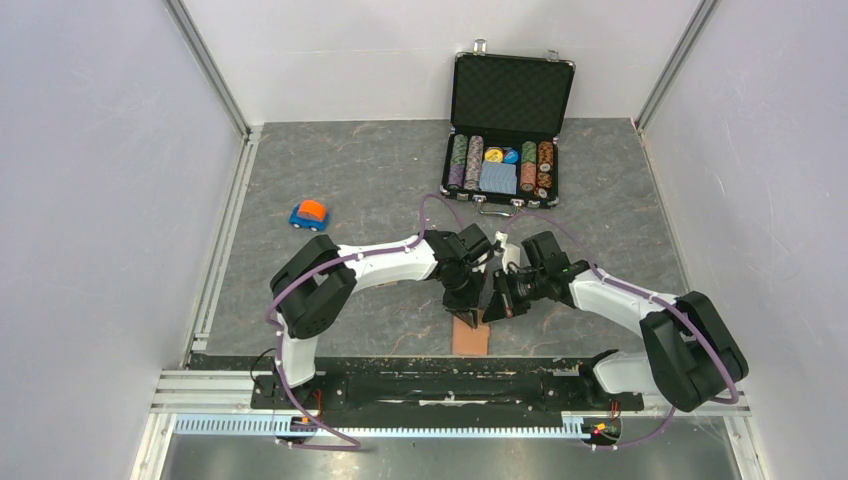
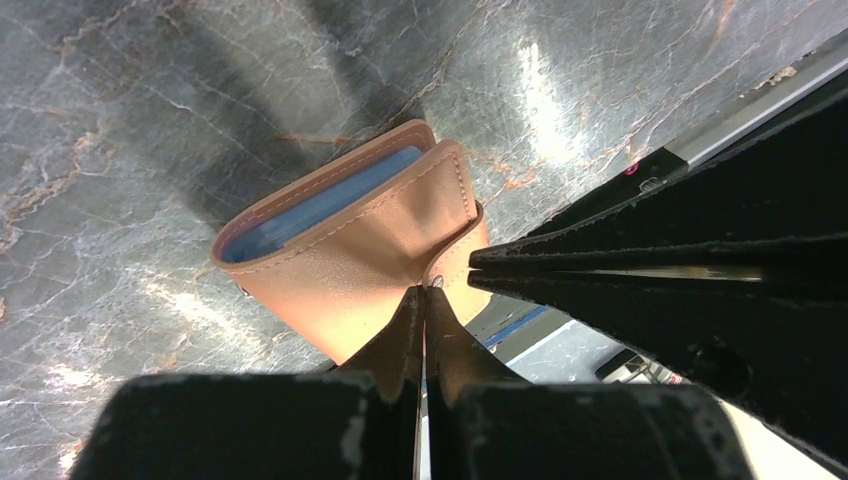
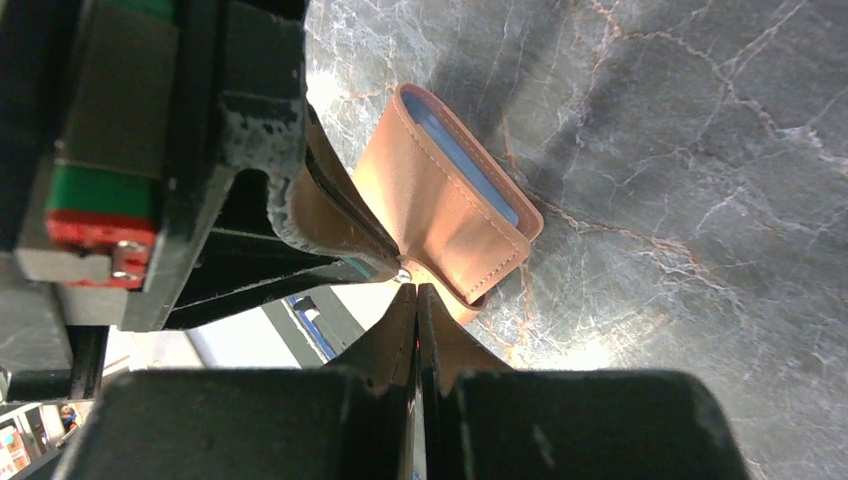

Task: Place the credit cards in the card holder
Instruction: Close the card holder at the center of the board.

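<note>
The tan leather card holder (image 1: 470, 339) sits at the table's near edge, below both grippers. It is partly open, and blue shows along its upper edge (image 2: 318, 208). In the left wrist view, my left gripper (image 2: 422, 292) is shut, with its tip at the snap end of the holder's tab. From the right wrist view, that tab ends at the left gripper's fingertips (image 3: 335, 250). My right gripper (image 3: 415, 288) is shut beside the snap, tip to tip with the left one, and nothing shows between its jaws. The credit cards are out of view.
An open black case (image 1: 511, 95) with poker chips and a blue deck stands at the back. A small blue and orange toy car (image 1: 309, 214) lies to the left. The black rail (image 1: 430, 385) runs along the near edge, just under the holder.
</note>
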Robot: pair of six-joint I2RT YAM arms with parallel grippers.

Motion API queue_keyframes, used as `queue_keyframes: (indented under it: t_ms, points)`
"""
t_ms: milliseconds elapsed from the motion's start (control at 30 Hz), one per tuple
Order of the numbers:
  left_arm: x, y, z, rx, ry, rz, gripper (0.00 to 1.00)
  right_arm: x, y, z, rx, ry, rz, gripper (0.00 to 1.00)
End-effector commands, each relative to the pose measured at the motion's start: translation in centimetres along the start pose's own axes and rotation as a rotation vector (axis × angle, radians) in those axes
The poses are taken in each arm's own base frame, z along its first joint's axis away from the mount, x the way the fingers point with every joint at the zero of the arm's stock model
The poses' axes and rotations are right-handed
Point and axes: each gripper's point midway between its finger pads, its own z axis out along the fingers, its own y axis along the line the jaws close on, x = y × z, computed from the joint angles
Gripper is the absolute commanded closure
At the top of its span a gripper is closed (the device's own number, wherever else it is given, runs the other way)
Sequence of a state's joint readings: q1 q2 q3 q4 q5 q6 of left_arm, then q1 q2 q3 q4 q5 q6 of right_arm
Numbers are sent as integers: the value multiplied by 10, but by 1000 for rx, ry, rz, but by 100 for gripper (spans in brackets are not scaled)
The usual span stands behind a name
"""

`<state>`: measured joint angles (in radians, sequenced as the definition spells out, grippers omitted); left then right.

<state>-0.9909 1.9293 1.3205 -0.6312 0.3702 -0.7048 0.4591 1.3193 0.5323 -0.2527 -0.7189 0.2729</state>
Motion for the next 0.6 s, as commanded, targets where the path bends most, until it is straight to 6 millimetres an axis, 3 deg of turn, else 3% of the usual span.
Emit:
queue_keyframes:
  t_ms: [0,567]
  points:
    - [5,-7,-4,27,0,42,98,3,5,2,-18,0,-20,100]
    - [6,-5,1,10,-2,52,98,8,7,3,-20,3,-20,100]
